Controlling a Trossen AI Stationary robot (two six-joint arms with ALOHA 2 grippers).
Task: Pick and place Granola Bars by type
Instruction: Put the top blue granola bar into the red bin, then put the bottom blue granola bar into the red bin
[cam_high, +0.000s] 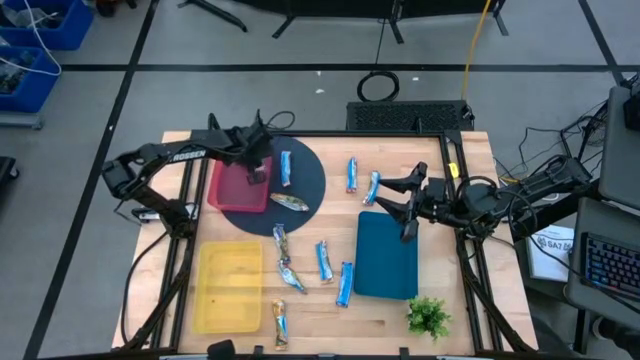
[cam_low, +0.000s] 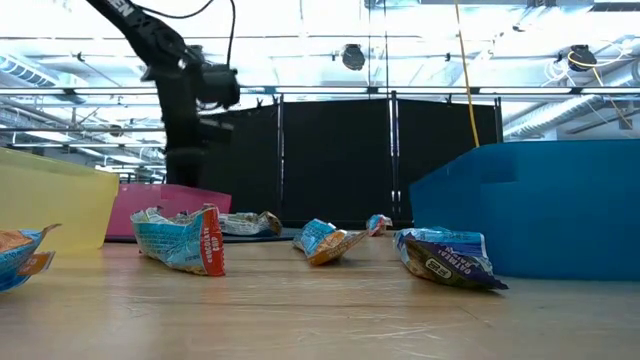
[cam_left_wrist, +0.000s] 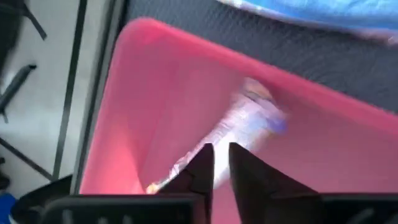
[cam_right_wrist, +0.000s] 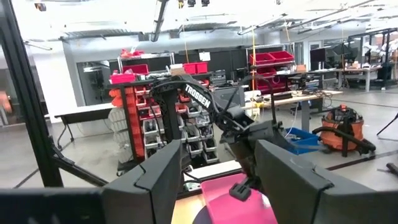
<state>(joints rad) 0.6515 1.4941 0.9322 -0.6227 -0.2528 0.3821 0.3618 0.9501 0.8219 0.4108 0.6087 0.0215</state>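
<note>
Several blue-wrapped granola bars lie scattered on the table: one and one on a dark round mat, others between the trays. My left gripper hangs over the pink tray, its fingers a narrow gap apart with nothing between them. A blurred bar shows in that tray just past the fingertips. My right gripper is open at the blue tray's far edge, touching nothing.
A yellow tray sits near the left front corner and a small green plant near the right front corner. In the low view, bars lie in front of the trays. Black frame rails run along both table sides.
</note>
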